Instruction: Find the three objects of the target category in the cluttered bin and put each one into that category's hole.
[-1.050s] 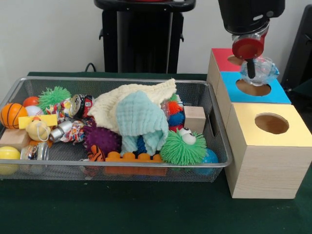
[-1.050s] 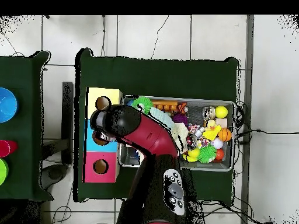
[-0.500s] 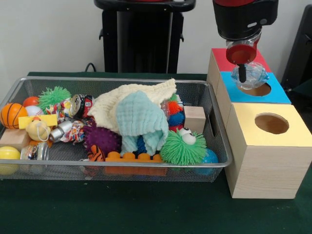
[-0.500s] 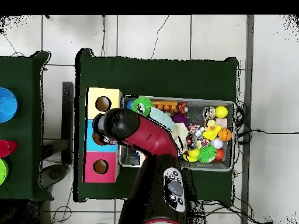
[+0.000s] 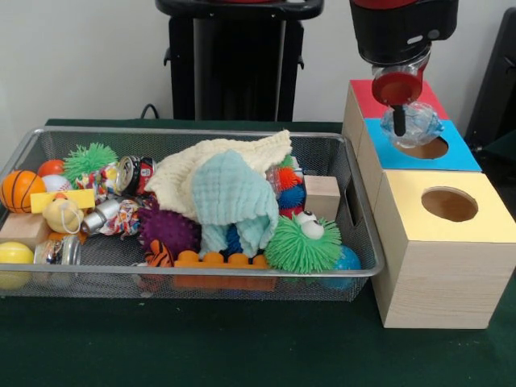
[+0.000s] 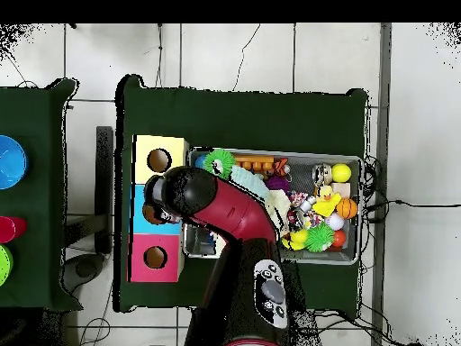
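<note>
bin (image 5: pixel 32 145): crowded, toys under cloths; blue box (image 5: pixel 459 155): hole partly hidden; gripper (image 5: pixel 401 121): closed on clear plastic bottle (image 5: pixel 419 125) just above hole; risk: off-centre release, bottle catches rim, rolls off

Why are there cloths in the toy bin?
They do look odd: two cloths, cream and mint, lie heaped over the middle toys in the bin, hiding some. The gripper holds a clear crumpled bottle over the blue box.

We see a red box top (image 5: pixel 372 97), a blue box top (image 5: pixel 459 155) and a yellow box top (image 5: pixel 484 218). The bin (image 5: pixel 201 278) holds a green spiky ball (image 5: pixel 302 246), a purple one (image 5: pixel 168 230) and an orange striped ball (image 5: pixel 20 189).
</note>
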`<move>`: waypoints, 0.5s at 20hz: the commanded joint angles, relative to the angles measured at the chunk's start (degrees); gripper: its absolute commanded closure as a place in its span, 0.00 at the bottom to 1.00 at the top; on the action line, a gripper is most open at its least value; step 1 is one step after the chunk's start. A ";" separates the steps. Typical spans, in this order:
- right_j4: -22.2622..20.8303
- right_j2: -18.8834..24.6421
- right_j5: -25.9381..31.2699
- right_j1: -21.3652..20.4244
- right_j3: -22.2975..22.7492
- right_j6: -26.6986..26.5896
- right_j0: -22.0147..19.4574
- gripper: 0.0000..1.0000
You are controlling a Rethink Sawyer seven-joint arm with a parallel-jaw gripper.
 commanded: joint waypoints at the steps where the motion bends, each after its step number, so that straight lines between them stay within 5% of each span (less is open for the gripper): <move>1: -1.90 4.57 -1.65 -0.62 4.73 -2.74 -0.42 1.00; 10: -0.33 5.39 -2.65 -2.03 7.45 -1.66 0.90 1.00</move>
